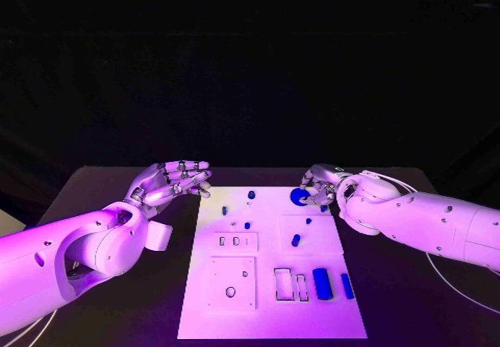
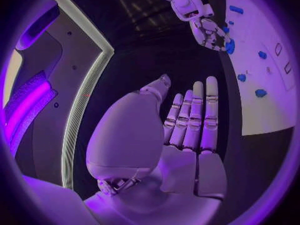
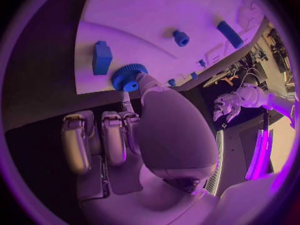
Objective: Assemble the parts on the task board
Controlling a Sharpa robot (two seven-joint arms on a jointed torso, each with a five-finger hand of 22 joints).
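The white task board (image 1: 271, 311) lies in the middle of the black table. At its far right edge sits a blue gear (image 1: 300, 196), and my right hand (image 1: 325, 185) pinches it between thumb and a finger; the wrist view shows the thumb tip against the gear (image 3: 128, 76) and the other fingers (image 3: 114, 135) curled in. Beside the gear lies a blue block (image 3: 102, 57). My left hand (image 1: 170, 181) hovers off the board's far left corner, holding nothing, its fingers (image 2: 192, 117) stretched out. The left wrist view catches the right hand (image 2: 206, 27) with the gear (image 2: 230, 46).
Small blue pegs (image 1: 251, 194) (image 1: 224, 210) (image 1: 296, 240) dot the board's far half. Two long blue bars (image 1: 322, 283) (image 1: 347, 285) lie near the slots (image 1: 283, 283) at the near right. A square plate with a hole (image 1: 230, 283) sits at the near left.
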